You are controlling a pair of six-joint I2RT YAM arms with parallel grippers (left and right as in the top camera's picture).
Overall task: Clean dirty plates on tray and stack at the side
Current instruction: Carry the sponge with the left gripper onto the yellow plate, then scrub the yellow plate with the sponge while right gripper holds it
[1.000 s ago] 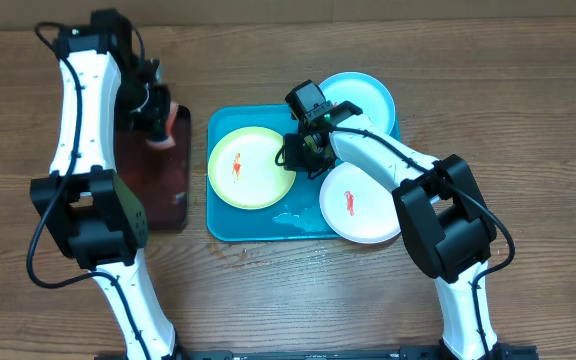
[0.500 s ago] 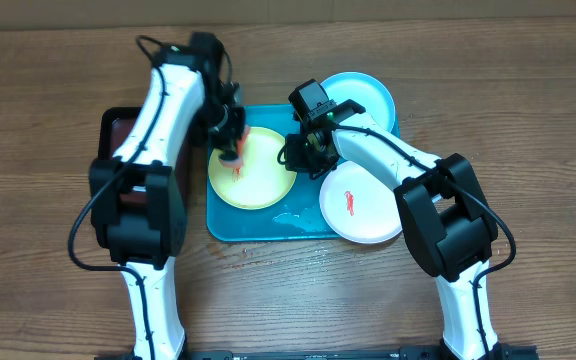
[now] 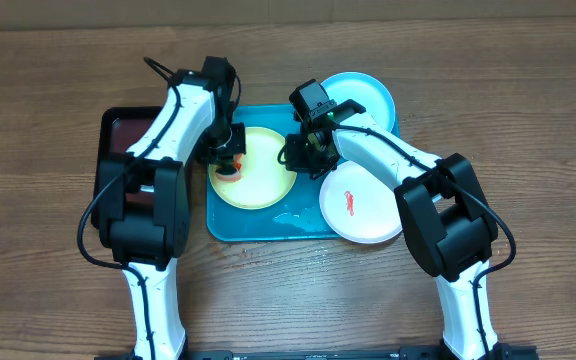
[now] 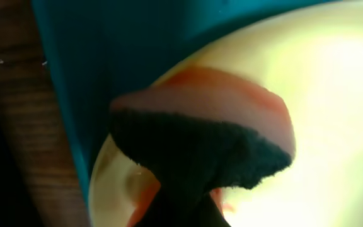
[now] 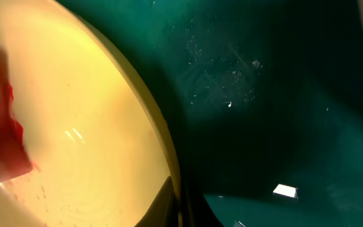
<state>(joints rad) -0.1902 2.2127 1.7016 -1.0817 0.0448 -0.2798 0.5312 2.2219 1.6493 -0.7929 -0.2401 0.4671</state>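
The turquoise tray (image 3: 230, 228) holds three plates. The yellow-green plate (image 3: 263, 175) lies at its left, the pale cyan plate (image 3: 366, 97) at the back right, and the white plate (image 3: 363, 205) with a red smear at the front right. My left gripper (image 3: 230, 160) is shut on an orange sponge with a dark pad (image 4: 200, 135) and presses it on the yellow-green plate's left part (image 4: 333, 94). My right gripper (image 3: 303, 155) is shut on the right rim of the yellow-green plate (image 5: 162, 135), one finger on each side. Red smears show on that plate (image 5: 17, 161).
A black tray with a dark red inside (image 3: 118, 140) stands left of the turquoise tray. A small wet patch (image 3: 290, 215) lies on the turquoise tray's front. Brown wood tabletop (image 3: 528, 130) surrounds both trays.
My left arm swung from the black tray over to the yellow-green plate with the sponge, then lowered it onto the plate's left part. My right gripper stayed on the plate's rim.
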